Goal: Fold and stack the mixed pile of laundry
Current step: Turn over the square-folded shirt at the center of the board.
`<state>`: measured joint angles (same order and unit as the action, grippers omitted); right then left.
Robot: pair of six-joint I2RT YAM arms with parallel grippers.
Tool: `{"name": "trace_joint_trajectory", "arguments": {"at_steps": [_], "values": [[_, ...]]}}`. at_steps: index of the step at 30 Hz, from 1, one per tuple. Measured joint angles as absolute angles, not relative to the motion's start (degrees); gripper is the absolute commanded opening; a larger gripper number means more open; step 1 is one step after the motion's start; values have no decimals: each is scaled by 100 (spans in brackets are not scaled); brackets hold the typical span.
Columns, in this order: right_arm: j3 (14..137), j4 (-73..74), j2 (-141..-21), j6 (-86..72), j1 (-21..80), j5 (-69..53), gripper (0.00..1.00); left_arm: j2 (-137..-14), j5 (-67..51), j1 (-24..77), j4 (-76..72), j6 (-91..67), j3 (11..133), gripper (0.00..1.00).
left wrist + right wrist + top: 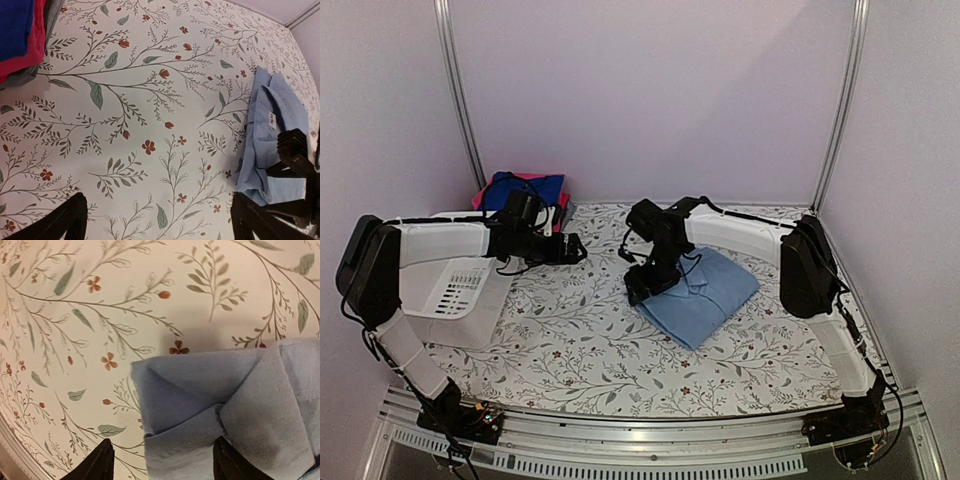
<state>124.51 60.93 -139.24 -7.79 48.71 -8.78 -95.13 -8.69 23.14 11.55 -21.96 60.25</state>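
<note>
The top camera looks down from high at the near edge, taking in the whole desk [620,350]. Both wrist cameras hang close above it; each catches the shirt [240,405], probably the same edge.

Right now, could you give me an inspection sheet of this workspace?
Surface: flowered tablecloth, lying flat.
Job's things: folded pale-blue shirt mid-table; folded stack at the back left, blue on top, pink under it.
Clutter: white basket at the left edge.
Grippers: left gripper open over bare cloth; right gripper open over the shirt's left edge.
Cables: black wires along both arms.
Surroundings: plain walls, metal posts.
</note>
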Motion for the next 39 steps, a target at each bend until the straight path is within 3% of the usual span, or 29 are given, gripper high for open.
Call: {"name": "trace_joint_trajectory", "arguments": {"at_steps": [4, 9, 12, 16, 28, 39], "values": [[12088, 5446, -13397, -913, 4692, -1890, 78, -9513, -1039, 2324, 1160, -2357, 6027, 100], [10545, 4268, -11769, -1247, 3699, -2891, 78, -9515, -1103, 2630, 1208, -2379, 6125, 100], [9922, 3730, -11096, -1422, 2842, -3105, 78, -9559, -1116, 2982, 1310, -2377, 6381, 100], [9651, 3400, -11076, -1428, 2132, -3092, 78, -9769, -1111, 3420, 1337, -2405, 6831, 100], [9061, 3354, -12339, -1111, 2279, -3041, 76, -10145, -1118, 3898, 1645, -2661, 7133, 100], [6995, 3015, -11093, -1435, 2740, -3645, 77, -10311, -989, 3927, 1894, -2674, 7194, 100]]}}
